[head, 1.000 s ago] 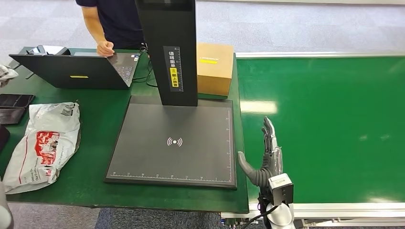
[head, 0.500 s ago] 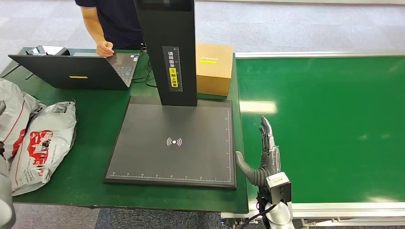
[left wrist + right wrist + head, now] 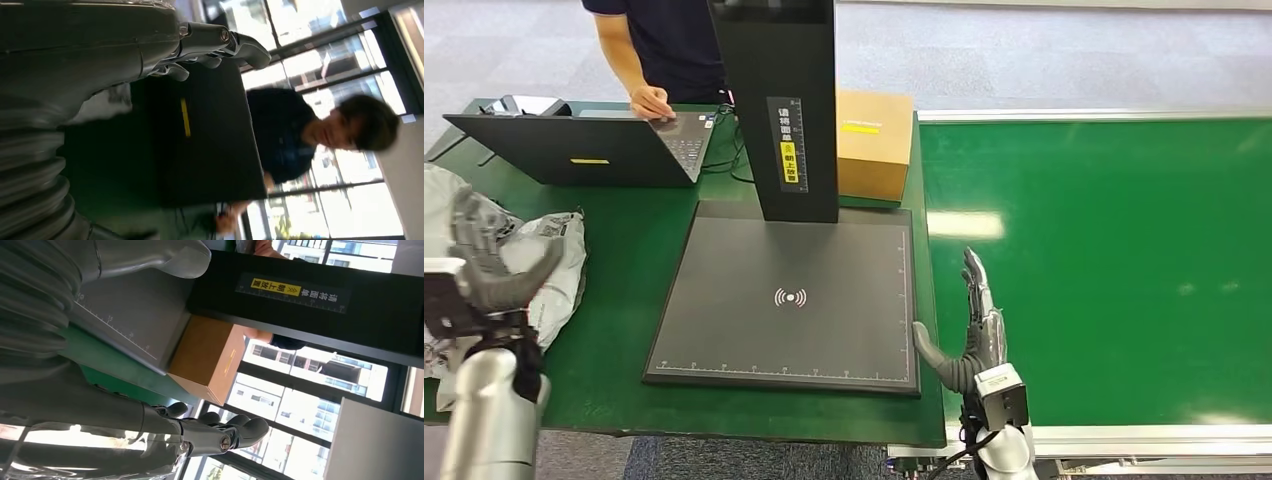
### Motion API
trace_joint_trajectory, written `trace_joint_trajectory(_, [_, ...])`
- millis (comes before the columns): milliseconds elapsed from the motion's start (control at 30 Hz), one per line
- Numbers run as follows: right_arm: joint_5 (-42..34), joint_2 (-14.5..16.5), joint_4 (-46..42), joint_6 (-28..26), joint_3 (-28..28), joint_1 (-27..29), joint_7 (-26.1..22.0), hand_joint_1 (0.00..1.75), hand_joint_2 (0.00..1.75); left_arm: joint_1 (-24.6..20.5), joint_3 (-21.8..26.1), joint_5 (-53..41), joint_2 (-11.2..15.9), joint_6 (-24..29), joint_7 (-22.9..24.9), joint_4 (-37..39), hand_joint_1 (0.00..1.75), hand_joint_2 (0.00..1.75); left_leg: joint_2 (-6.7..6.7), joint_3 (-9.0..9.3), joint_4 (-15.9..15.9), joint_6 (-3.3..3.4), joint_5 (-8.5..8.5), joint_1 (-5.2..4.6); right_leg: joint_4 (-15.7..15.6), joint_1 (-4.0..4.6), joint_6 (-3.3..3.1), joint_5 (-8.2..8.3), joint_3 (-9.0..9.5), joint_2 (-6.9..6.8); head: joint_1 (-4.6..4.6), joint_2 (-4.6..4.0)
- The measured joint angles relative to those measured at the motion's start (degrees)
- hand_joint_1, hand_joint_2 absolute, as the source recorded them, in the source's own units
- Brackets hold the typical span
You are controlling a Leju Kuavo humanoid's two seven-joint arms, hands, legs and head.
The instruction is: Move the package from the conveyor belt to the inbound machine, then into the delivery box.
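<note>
Right now my left hand (image 3: 486, 268) hovers with loosely curled, empty fingers over the package (image 3: 544, 275) left of the scanner pad (image 3: 789, 300); my right hand (image 3: 972, 335) waits open-fingered beside it. Next, I'd grasp.

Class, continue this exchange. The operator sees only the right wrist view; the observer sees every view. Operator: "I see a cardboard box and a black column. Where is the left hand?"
Observer: The left hand is raised over the table's left side, fingers apart, gripping nothing that I can see.
Operator: What lies there?
Observer: A white plastic package lies on the green table, next to that hand.
Operator: Is anyone nearby?
Observer: Yes, a person's hand rests on the open laptop at the table's far side.
</note>
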Motion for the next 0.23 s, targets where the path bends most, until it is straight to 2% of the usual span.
trace_joint_trajectory(133, [1.5,0.0,0.0,-0.4,0.8,0.8,0.5,0.00,1.75,5.1,-11.6,-5.0,-5.4,1.1,-2.7,-4.8,0.00,1.75,0.00,0.00,0.0,0.04,-0.03,-0.05,0.0,-0.04,0.01,0.01,0.02,0.01,0.01,0.00])
trace_joint_trajectory(233, [2.7,0.0,0.1,-1.3,1.6,1.0,0.7,0.00,1.75,7.2,-17.0,-5.2,-8.1,1.1,-3.8,-5.5,0.00,1.75,0.03,0.01,0.0,0.04,-0.04,-0.08,0.0,-0.03,0.01,0.01,0.00,0.03,0.00,0.00])
